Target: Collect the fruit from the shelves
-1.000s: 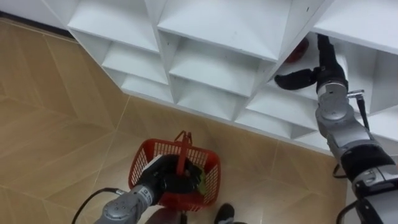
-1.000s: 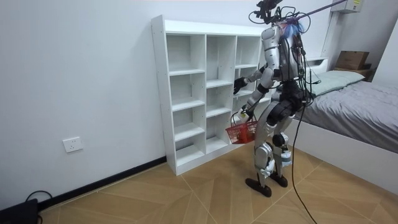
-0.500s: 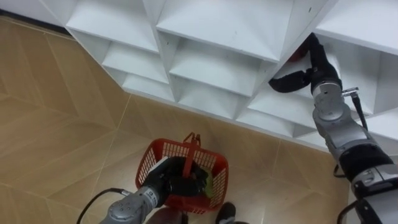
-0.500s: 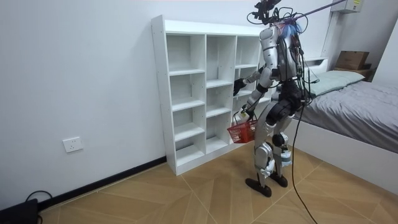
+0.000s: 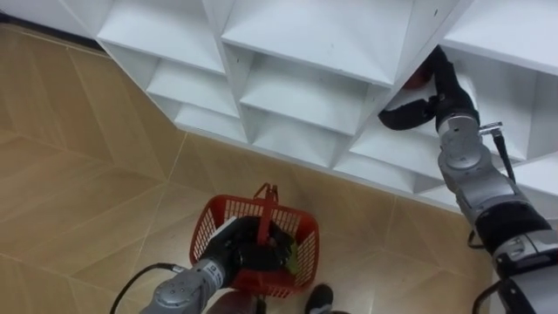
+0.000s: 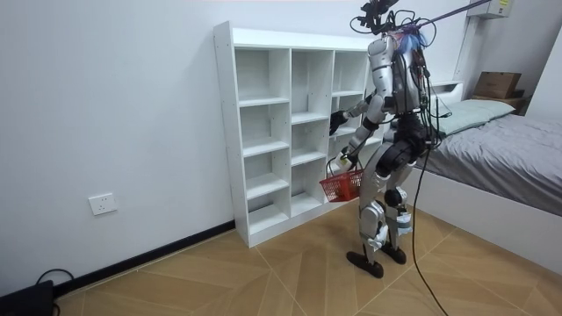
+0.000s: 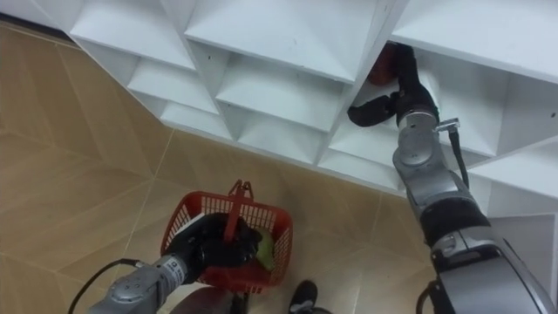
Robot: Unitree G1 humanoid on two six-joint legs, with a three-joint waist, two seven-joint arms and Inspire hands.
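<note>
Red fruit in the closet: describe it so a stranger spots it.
Start at the white cubby closet. In its right-hand column the right hand reaches into one compartment; the small red fruit there is the only coloured thing on the shelves.

Bedroom in a home. Bed [image 6: 505,162] with grey cover along the room view's right, cardboard box [image 6: 497,84] on its headboard ledge. White cubby shelf unit [image 6: 281,132] against plain wall, wall socket [image 6: 103,204], wood parquet floor [image 6: 263,281].

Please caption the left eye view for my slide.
Right hand reaches for a red fruit in the white shelf; left hand holds a red plastic basket.
</note>
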